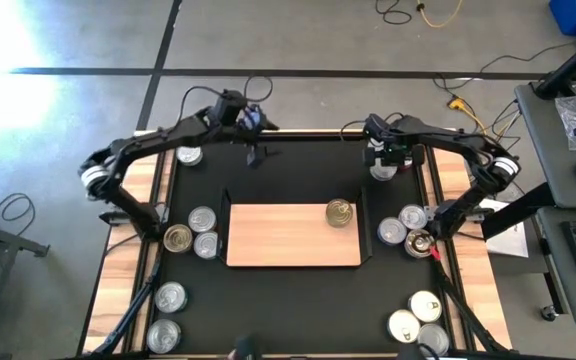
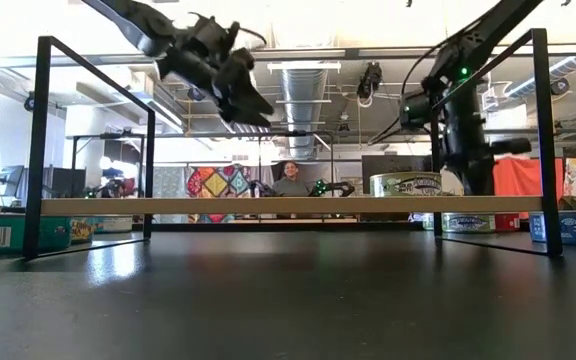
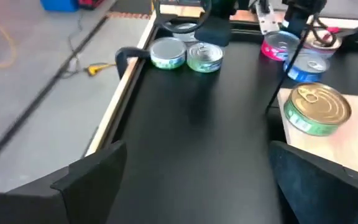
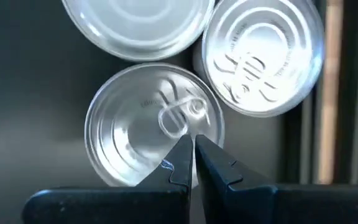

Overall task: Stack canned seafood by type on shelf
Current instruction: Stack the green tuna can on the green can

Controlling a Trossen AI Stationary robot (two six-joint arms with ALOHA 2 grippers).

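The shelf, a light-wood board, is raised above the black mat with one gold-topped can on its far right corner. My left gripper hangs open in the air near the table's far edge, left of centre; its wrist view looks across the mat at that can. My right gripper is shut and points down over a silver can with a pull tab. That can is one of three standing close together at the far right. Other cans stand loose on the mat. My right gripper's shut tips stand over the pull-tab can's top, near its rim, pointing down from above. I cannot tell whether they touch it. The can stands upright on the mat.
Cans stand in groups left of the shelf, right of it, at the near left and the near right, and one at the far left. Black frame posts rise at the shelf's ends. A person sits far behind.
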